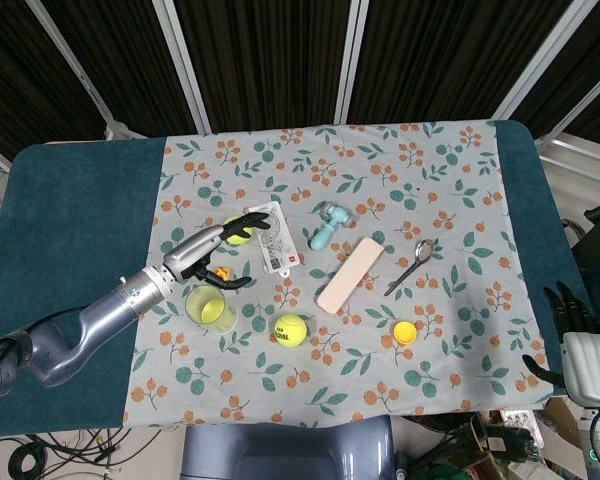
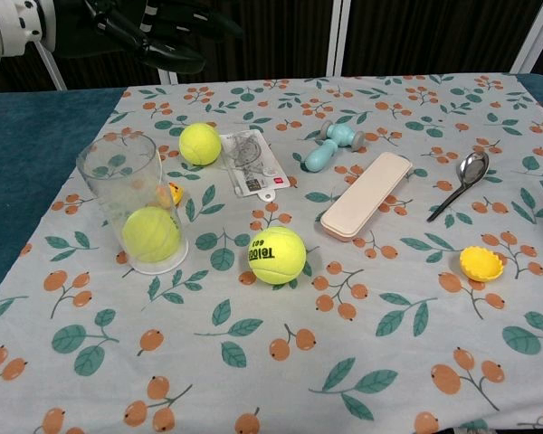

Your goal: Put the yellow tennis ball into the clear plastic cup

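We see a yellow tennis ball lying at the bottom of the clear plastic cup, which stands upright on the floral cloth covering the worktop; a second tennis ball rests on the cloth just right of the cup, and it carries dark printed lettering that shows upside down and that we cannot read with confidence; a third ball lies behind the cup, touching the edge of a clear packet with a red mark on its card, whose print is too small for us to read. The left hand hovers above the cloth between the cup and the third ball, its dark fingers spread apart and holding nothing; the chest view shows it raised well above the cup. The right hand sits off the worktop's right edge, near the bottom corner of the head view; its fingers are open. Further right on the cloth lie a teal tool, a beige case, a metal spoon and a small yellow cap; a tiny orange piece sits just behind the cup.
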Robot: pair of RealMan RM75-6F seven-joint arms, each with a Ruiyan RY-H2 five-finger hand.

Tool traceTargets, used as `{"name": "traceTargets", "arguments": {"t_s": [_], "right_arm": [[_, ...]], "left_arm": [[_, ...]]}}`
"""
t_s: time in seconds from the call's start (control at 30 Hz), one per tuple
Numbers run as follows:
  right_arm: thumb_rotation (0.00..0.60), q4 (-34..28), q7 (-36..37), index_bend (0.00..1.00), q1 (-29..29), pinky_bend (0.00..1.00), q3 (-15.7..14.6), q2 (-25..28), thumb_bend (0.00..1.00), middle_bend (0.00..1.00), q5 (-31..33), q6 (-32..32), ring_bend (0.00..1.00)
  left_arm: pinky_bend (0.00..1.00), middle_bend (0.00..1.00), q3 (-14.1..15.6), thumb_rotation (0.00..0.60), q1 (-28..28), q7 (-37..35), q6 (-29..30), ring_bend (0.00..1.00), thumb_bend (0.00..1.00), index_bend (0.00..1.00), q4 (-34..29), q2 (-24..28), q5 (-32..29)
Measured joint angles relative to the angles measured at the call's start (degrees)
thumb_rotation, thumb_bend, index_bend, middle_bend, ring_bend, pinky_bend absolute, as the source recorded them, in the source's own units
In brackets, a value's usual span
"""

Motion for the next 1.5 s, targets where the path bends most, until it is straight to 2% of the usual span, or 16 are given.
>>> {"name": "traceTargets", "arguments": {"t_s": [0.27,0.43,0.7,0.87,1.07,1.2,1.5], "right_arm": [[0.6,-0.11,0.06,0.03,-0.09,0.26,-0.03,0.05,0.09,0.0,0.25,-0.14,0.11],[0.6,-0.25,0.84,0.03,-0.27,0.26,-0.04,0.39,0.09,0.0,0.26,-0.03,0.11],[0.6,-0.53,1.07,0.03,-0.27,0.26,0.27,0.22,0.09,0.0,0.83,-0.13,0.11],[0.6,-0.33,0.91,0.03,-0.18,0.26,0.43,0.05,0.09,0.0,1.15,-0.29,0.11],[0.6,-0.77,0.49,0.03,-0.53,0.26,0.02,0.19,0.09,0.0,0.47,0.27,0.11],[0.6,-0.95,-0.81,0.02,-0.68,0.26,-0.13,0.08,0.09,0.0,0.12,0.73,0.11],[0.6,-1.1,-1.66,0.02,-0.66,0.26,0.29,0.09,0.09,0.0,1.2,0.47,0.11]], "left_arm": [[0.17,0.11,-0.29,0.6,0.55,2.96,0.49,0.05,0.31,0.05,0.74,0.64,-0.86],[0.13,0.07,-0.15,0.6,1.12,12.0,0.11,0.04,0.2,0.02,3.24,0.93,-3.35],[0.05,0.05,0.78,0.6,1.27,30.47,-3.79,0.0,0.19,0.0,10.29,1.22,-9.93],[0.05,0.05,1.4,0.6,0.63,35.41,-6.67,0.0,0.19,0.0,16.11,0.03,-11.57],[0.05,0.06,1.55,0.6,-0.5,35.22,-10.3,0.0,0.19,0.0,23.22,-3.48,-12.09],[0.05,0.05,1.23,0.6,-1.36,31.38,-11.7,0.0,0.13,0.0,26.39,-6.05,-11.08],[0.1,0.05,2.46,0.6,-5.24,22.87,-15.75,0.0,0.13,0.0,38.2,-14.11,-4.74]]}}
